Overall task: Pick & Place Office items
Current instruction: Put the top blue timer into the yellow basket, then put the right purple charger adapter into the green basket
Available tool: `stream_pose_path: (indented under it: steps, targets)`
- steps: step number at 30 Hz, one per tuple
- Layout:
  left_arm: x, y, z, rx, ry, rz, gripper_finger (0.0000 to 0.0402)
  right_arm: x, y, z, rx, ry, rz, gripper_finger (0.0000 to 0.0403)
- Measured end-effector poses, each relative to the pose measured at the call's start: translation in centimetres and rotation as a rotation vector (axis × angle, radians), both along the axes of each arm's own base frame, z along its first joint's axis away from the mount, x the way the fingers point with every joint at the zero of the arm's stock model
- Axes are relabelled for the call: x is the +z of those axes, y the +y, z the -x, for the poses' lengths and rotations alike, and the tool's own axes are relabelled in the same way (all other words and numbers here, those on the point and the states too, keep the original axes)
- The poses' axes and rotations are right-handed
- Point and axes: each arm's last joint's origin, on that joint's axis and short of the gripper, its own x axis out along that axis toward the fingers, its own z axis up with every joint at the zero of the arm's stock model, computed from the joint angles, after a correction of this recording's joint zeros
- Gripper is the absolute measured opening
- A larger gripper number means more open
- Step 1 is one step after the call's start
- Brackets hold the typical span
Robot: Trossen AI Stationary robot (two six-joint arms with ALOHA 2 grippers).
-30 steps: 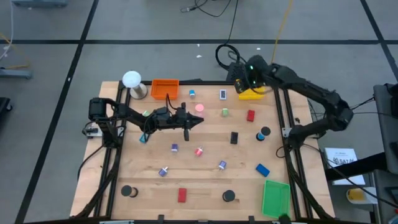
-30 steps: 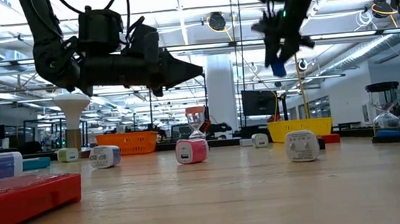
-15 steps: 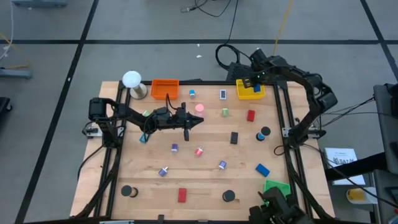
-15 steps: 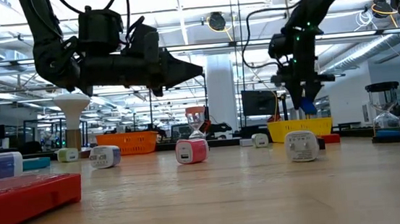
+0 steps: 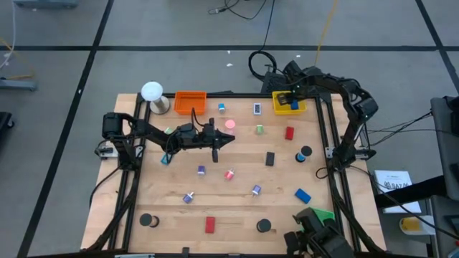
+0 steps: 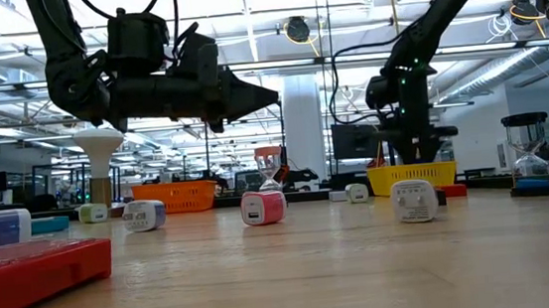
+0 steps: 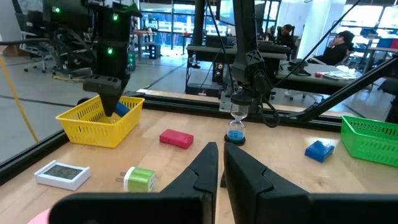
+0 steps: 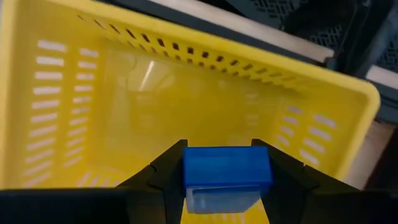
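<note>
Office items lie scattered over the wooden worktop: a red block at the near edge, black discs, a blue block. Mid-worktop hovers the left hand, fingers together. Farthest, the right hand is clamped on another blue block inside the yellow tray.

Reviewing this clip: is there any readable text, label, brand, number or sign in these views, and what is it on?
No text can be read in any view.
White sheet on the floor right of the table: printed marks, too small to read.
White device with a grey screen on the table: nothing legible.
Blue block held in the right end effector over the yellow basket: no marking.
</note>
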Motion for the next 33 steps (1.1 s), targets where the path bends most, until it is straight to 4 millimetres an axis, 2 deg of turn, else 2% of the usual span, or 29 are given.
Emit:
stream_pose_path:
  steps: [4, 7, 15, 18, 22, 27, 30, 33]
  targets:
    - [0.0, 0.0, 0.0, 0.000, 0.000, 0.000, 0.0031, -0.1, -0.1, -0.1, 0.000, -0.002, 0.006, 0.0189]
    - [0.0, 0.0, 0.0, 0.000, 0.000, 0.000, 0.0031, -0.1, -0.1, -0.1, -0.001, 0.001, 0.007, 0.0202]
    - [0.0, 0.0, 0.0, 0.000, 0.000, 0.000, 0.0031, -0.1, -0.2, -0.1, 0.005, 0.001, 0.016, 0.0193]
    - [0.0, 0.0, 0.0, 0.000, 0.000, 0.000, 0.0031, 0.7, 0.1, 0.1, 0.032, -0.003, 0.032, 0.0188]
    - [0.0, 0.0, 0.0, 0.000, 0.000, 0.000, 0.0031, 3.6, 1.3, 0.5, 0.093, -0.022, 0.089, 0.0159]
    - [0.0, 0.0, 0.0, 0.000, 0.000, 0.000, 0.0031, 7.8, 4.2, 0.4, 0.181, -0.096, 0.248, 0.0091]
    - [0.0, 0.0, 0.0, 0.000, -0.001, 0.000, 0.0031, 8.8, 6.8, 0.3, 0.241, -0.169, 0.365, 0.0045]
    - [0.0, 0.0, 0.0, 0.000, -0.001, 0.000, 0.0031, 8.6, 9.5, 0.4, 0.294, -0.266, 0.487, 0.0008]
